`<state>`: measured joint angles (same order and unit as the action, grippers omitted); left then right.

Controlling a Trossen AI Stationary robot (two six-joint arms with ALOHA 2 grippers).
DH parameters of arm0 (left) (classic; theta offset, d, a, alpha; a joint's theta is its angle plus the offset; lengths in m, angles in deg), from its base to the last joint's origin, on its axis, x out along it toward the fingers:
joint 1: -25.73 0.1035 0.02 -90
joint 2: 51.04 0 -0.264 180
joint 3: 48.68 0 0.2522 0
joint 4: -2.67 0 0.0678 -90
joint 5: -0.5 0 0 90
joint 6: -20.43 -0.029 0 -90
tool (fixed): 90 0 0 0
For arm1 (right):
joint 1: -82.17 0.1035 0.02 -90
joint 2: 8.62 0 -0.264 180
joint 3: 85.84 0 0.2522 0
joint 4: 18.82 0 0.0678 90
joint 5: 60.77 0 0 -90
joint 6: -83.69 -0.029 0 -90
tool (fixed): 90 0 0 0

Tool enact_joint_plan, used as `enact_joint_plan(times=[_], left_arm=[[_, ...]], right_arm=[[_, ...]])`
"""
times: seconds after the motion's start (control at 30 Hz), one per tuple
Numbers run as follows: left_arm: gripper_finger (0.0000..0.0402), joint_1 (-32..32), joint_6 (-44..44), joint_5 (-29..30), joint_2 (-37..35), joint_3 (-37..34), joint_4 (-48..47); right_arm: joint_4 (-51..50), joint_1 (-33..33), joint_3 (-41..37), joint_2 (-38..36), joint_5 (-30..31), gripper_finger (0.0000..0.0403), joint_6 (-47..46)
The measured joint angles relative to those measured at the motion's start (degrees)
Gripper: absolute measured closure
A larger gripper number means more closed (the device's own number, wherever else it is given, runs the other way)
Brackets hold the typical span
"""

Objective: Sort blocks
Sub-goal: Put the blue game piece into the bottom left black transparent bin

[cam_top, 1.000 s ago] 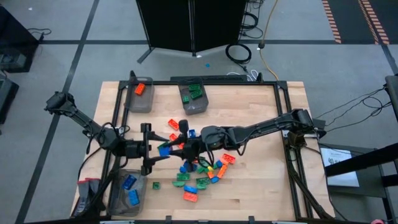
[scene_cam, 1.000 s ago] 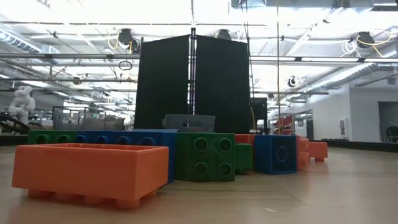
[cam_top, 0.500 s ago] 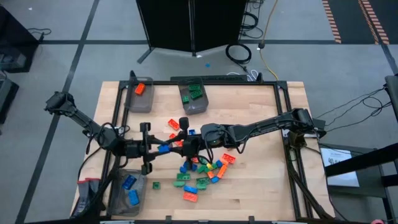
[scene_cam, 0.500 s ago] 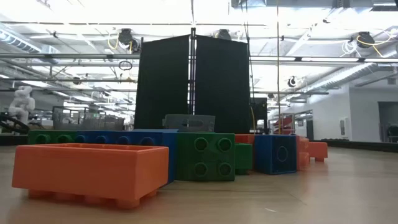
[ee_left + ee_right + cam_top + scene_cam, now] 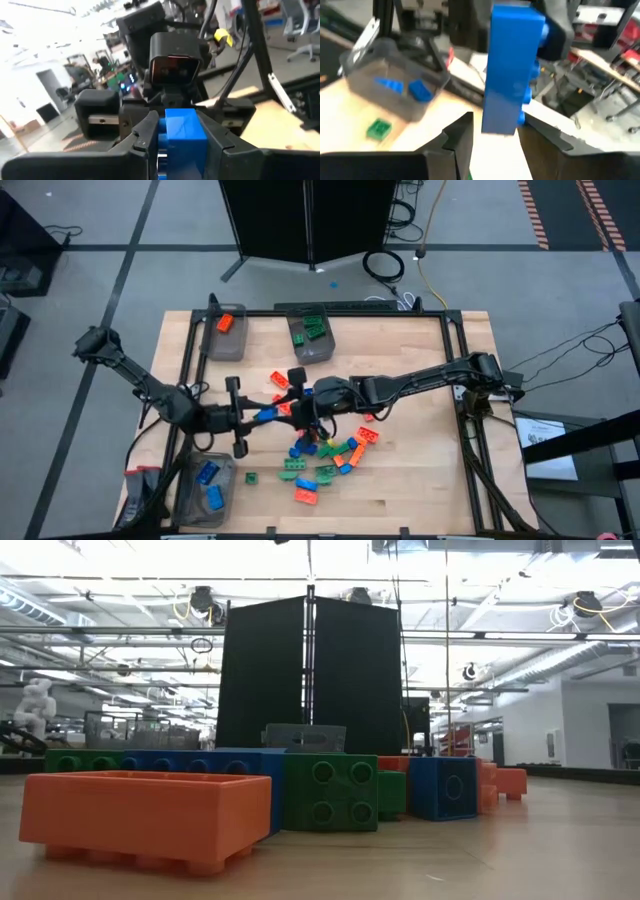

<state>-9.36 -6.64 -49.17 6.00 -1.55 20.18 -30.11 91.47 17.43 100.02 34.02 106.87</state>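
Handover at frame centre: left gripper (image 5: 262, 417) pinching blue brick (image 5: 183, 131); right gripper (image 5: 300, 413) fingers spread either side, apparently releasing. Likely bound for blue bin (image 5: 190, 502), lower left.

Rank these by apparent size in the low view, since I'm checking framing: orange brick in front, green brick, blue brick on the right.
1. Orange brick, though nearest the camera.
2. Green brick.
3. Blue brick.

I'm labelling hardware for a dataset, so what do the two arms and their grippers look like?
Both arms are slim, dark and jointed, with black cables alongside. The left gripper and right gripper each carry two dark, wedge-shaped fingers. No markings are readable.
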Motion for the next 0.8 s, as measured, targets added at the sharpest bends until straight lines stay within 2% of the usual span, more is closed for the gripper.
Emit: enact_joint_plan(times=[0.1,0.2,0.4,0.57,0.8], left_arm=[[0.0311,-0.9,3.6,2.4,0.0,0.0,-3.2],[0.0311,-2.9,13.3,3.8,-0.2,0.0,-11.3],[0.0311,-9.6,45.7,3.2,-0.8,0.0,-32.0],[0.0311,-17.7,72.8,-0.9,-0.8,0.0,-42.6],[0.0311,-30.3,95.8,-5.3,-0.8,0.6,-49.5]], right_arm=[[-3.9,0.1,0.0,0.0,0.0,0.0247,-1.9],[-9.7,0.1,0.0,0.0,-0.4,0.0244,-5.4],[-18.9,0.1,0.0,-0.4,-0.5,0.0244,-11.3],[-21.7,0.2,0.0,-0.4,-0.5,0.0244,-13.5],[-22.6,0.2,0.0,-0.4,-0.5,0.0243,-14.8]])
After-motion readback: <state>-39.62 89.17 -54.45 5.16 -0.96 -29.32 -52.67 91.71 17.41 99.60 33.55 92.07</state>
